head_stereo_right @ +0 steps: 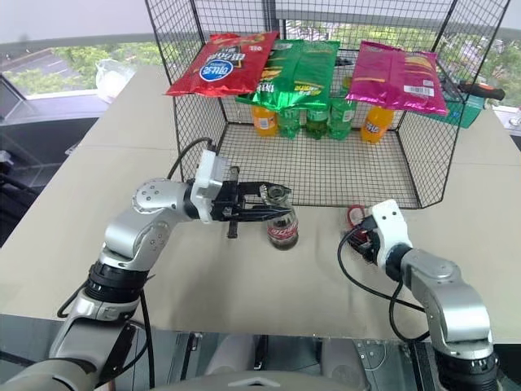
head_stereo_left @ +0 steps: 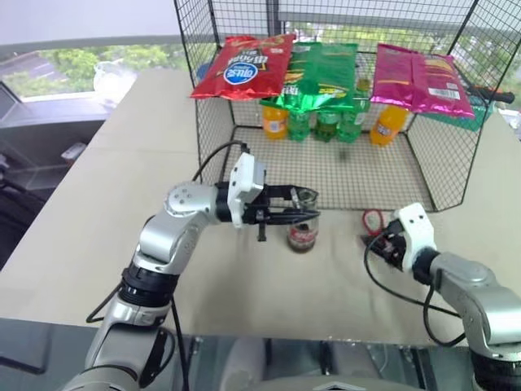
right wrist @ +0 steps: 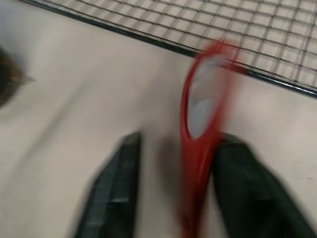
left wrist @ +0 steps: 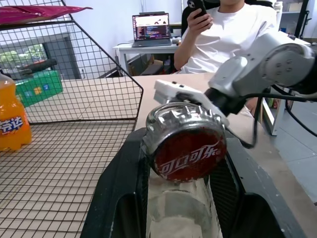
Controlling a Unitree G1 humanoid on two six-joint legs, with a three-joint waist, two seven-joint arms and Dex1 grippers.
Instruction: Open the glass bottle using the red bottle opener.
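I see the glass bottle (head_stereo_left: 302, 233) standing upright on the table (head_stereo_left: 146, 204), toward the middle of the near half, just in front of the wire cage (head_stereo_left: 342, 175). My left gripper (head_stereo_left: 303, 205) reaches in level from the left and clamps the bottle's neck between its two black fingers (left wrist: 116, 188). In the left wrist view the crown cap (left wrist: 185, 144) is off the bottle mouth, standing on edge against the neck, its red face carrying white Chinese Coca-Cola script. The bottle's red label bears white script too small for me to read.

My right gripper (head_stereo_right: 364, 235) sits low near the table's right side, close to the cage's front edge. Its jaws stand apart, with the red bottle opener (right wrist: 200, 124) between them, ring head pointing toward the cage; motion blur keeps me from telling whether either finger touches it.

Over the cage top lie a red chip bag (head_stereo_left: 244, 69) with a round blue logo, a green bag (head_stereo_left: 321, 77) and a pink bag (head_stereo_left: 419, 81). Orange soda bottles (head_stereo_left: 388, 122) and green bottles (head_stereo_left: 327, 124) stand at the cage's back. A seated person (left wrist: 223, 34) holds a phone beyond the table.
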